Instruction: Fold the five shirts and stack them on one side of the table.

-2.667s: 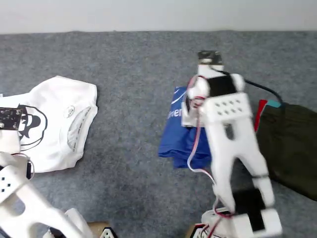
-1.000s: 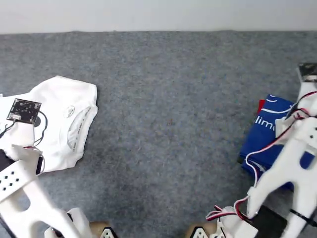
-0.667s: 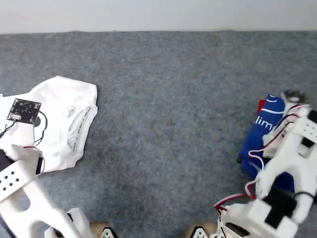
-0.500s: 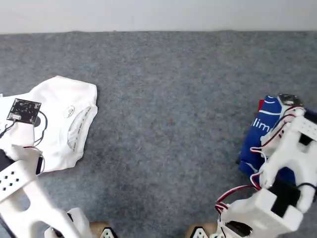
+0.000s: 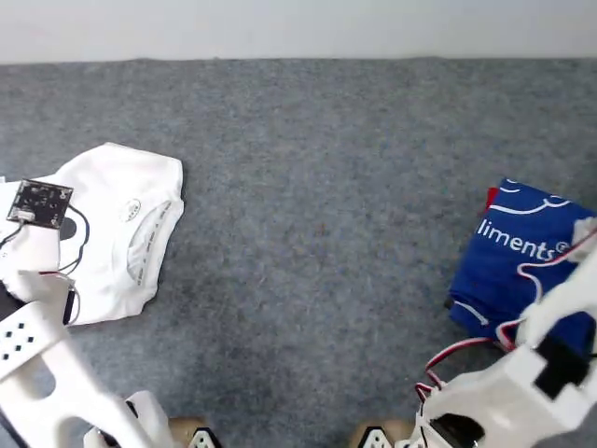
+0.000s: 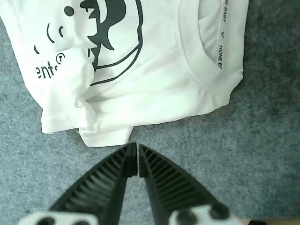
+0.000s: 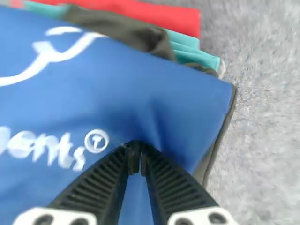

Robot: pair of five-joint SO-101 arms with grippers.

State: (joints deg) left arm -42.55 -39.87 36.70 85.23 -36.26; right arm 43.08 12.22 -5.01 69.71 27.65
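Progress is good: the blue shirt (image 5: 522, 257) lay near the middle of the tabletop (image 5: 326, 187) under my right arm a few seconds ago. Now it rests at 3 o'clock, on top of the dark shirt (image 7: 126, 30), the teal shirt (image 7: 197, 56) and the red shirt (image 7: 154, 14), whose edges show beneath it. My right end effector (image 7: 135, 147) has its jaws closed and only pressing down on the blue cloth, not holding it. That makes four on the pile. The white shirt (image 5: 112, 224) lies well apart at 9 o'clock, print up. My left end effector (image 6: 138, 152) hovers just beside its hem, jaws closed on nothing, almost where it was before. This shirt is probably the last work.
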